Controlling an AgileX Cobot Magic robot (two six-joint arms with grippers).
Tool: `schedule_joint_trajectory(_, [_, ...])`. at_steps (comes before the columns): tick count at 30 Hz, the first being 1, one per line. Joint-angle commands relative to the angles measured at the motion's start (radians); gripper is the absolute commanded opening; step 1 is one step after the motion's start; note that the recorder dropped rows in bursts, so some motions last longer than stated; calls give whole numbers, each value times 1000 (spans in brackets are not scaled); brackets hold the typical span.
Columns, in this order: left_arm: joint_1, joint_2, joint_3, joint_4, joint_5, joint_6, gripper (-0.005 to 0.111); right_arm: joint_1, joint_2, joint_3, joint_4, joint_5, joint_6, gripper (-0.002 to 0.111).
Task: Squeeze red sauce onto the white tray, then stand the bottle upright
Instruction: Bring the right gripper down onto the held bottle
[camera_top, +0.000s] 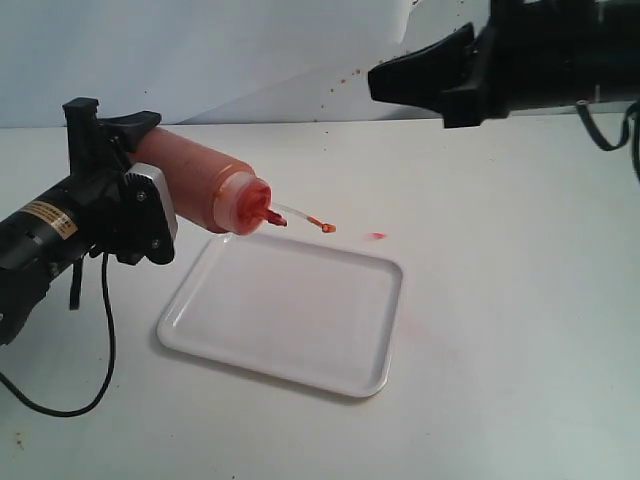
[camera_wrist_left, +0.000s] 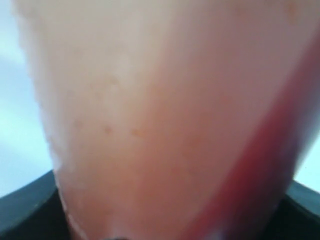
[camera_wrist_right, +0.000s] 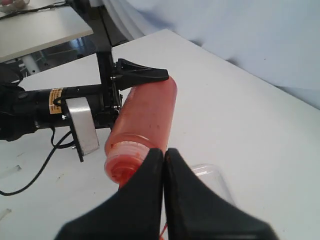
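Nearest: white tray (camera_top: 300, 350), bare, no blob on it yet. Over its far-left corner, bottle (camera_top: 205, 180) tilted nozzle-down, left gripper (camera_top: 128, 165) clamped on rear body. Inside, red sauce (camera_wrist_left: 250, 192) lies along one side. Nozzle (camera_top: 268, 215) close to rim (pale smear (camera_top: 376, 236) on table (camera_top: 500, 350) past far rim warns of overshoot): better bring tip toward tray middle, tilt steeper, squeeze gently. Table right of tray open for standing bottle. Farthest: right gripper (camera_wrist_right: 164, 165) pinched closed, empty, high, well apart
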Motion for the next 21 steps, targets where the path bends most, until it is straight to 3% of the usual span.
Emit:
schedule_joint_trajectory(1, [-6,-11,-18,-22,-42,13,0,43,103,-67,2,-44,-26,0])
schedule_joint_trajectory(18, [-6,-11,-20,-36,-40,13,0,63,228,-110,106,-90,-94,1])
schedule_joint_trajectory(21, [-6,-11,-20,-30,-18,13,0,63,228,-110,106,-64,-82,12])
